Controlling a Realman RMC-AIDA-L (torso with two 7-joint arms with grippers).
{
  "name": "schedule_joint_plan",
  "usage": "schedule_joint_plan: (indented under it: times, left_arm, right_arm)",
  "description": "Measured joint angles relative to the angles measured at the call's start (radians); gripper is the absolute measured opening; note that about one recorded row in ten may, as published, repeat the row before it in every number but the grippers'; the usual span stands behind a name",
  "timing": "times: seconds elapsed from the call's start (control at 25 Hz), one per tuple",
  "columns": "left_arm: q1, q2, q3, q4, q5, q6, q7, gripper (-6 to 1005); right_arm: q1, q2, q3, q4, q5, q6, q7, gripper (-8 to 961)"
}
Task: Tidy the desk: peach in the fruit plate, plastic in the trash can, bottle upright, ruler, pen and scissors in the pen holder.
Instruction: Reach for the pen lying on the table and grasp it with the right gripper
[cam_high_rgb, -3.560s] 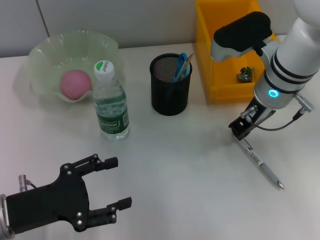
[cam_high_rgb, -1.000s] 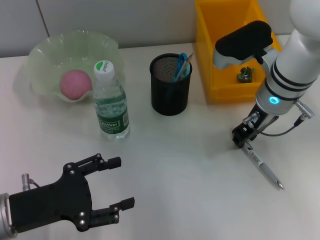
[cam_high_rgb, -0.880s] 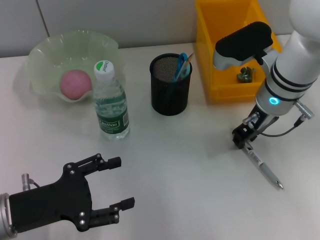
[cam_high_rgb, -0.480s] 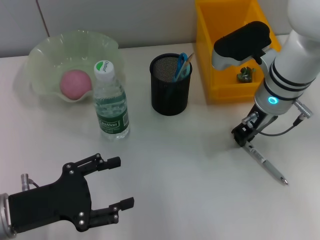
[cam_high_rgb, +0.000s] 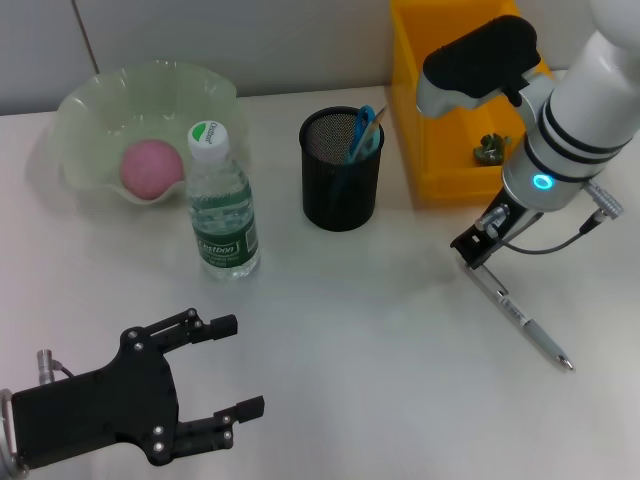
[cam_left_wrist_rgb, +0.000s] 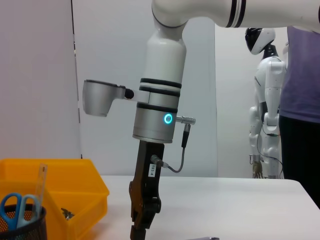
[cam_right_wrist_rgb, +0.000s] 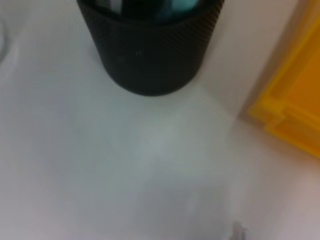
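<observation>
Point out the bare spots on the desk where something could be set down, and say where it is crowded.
Bare desk lies in the middle, bordered by the water bottle, the pen holder, the pen and the left gripper. It is crowded around the right gripper, between the yellow bin and the pen, and where the bottle stands close to the fruit plate.

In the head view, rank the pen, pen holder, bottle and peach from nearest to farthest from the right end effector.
1. Pen: on the table, its upper end right at the right end effector.
2. Pen holder: to its left, mid-table.
3. Bottle: upright, farther left.
4. Peach: in the fruit plate, far left.
</observation>
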Motion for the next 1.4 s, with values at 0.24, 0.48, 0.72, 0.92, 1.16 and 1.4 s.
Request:
schedule_joint_plan:
  times: [0.24, 0.48, 0.72, 0.92, 1.16, 1.4]
  left_arm:
    - [0.0, 0.0, 0.0, 0.001, 0.0, 0.002, 0.0, 797]
    - [-0.006, 0.0, 0.0, 0.0, 0.0, 0.002, 0.0, 798]
    - [-0.007, 0.0, 0.0, -0.001, 0.0, 0.002, 0.0, 798]
    - [-0.007, 0.0, 0.0, -0.001, 0.0, 0.002, 0.0, 797]
    - [-0.006, -0.001, 0.0, -0.001, 0.0, 0.002, 0.0, 797]
    - [-0.006, -0.002, 0.0, -0.001, 0.0, 0.002, 0.0, 798]
  right_arm:
    - [-0.002, -0.001, 0.006, -0.007, 0.002, -0.019, 0.002, 19]
    - [-0.001, -0.001, 0.006, -0.021, -0.003, -0.048, 0.004, 37]
    - [-0.003, -0.003, 0.008, -0.016, -0.008, -0.06, 0.0, 279]
    - [-0.003, -0.004, 0.008, 0.001, -0.015, -0.051, -0.001, 364]
    - [-0.001, -0.004, 0.006, 0.027, -0.024, -0.029, -0.001, 414]
    - [-0.002, -0.004, 0.007, 0.044, -0.025, -0.012, -0.001, 414]
